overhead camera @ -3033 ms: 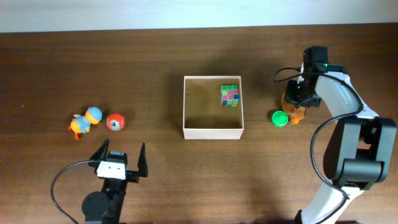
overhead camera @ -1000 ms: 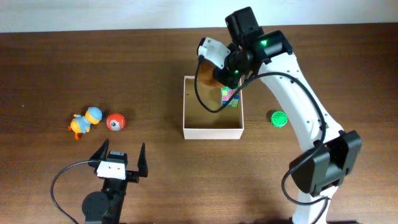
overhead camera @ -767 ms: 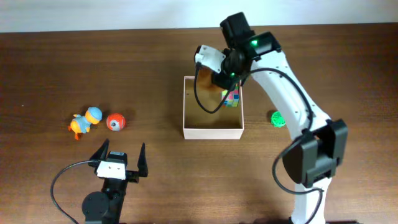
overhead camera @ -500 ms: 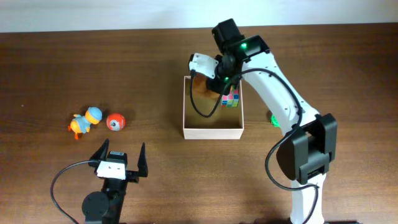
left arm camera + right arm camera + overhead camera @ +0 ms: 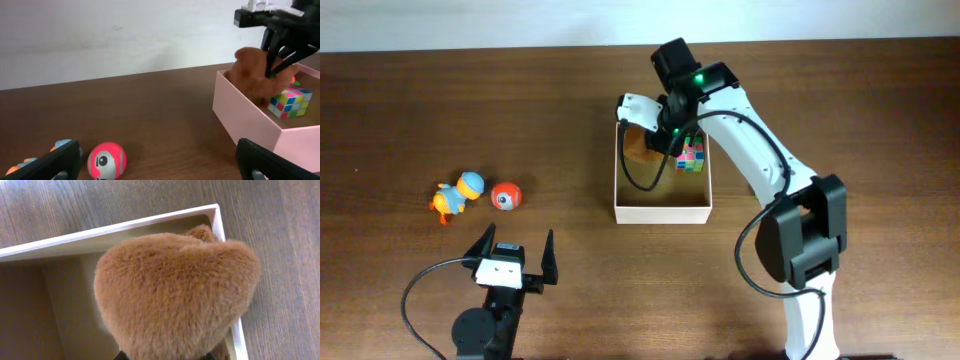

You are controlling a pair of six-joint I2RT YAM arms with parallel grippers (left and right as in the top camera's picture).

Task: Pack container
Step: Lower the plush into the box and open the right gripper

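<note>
Right end effector (image 5: 660, 128) pinching brown plush (image 5: 640, 146), container (image 5: 660, 212) right below it with 1 cube (image 5: 692, 155) already in; duck (image 5: 457, 195), red ball (image 5: 506, 195) unpacked on worktop (image 5: 410, 100) beyond spread left end effector (image 5: 515, 252).

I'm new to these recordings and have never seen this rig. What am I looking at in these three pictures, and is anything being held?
Two robot arms stand at a wooden table, each ending in a two-finger gripper. One picture looks down from above; the other two come from wrist cameras. The right gripper is shut on a brown plush toy, over a corner of the white container, which holds a coloured cube. The left gripper rests open and empty. A duck toy and a red ball lie on the table outside the container.
</note>
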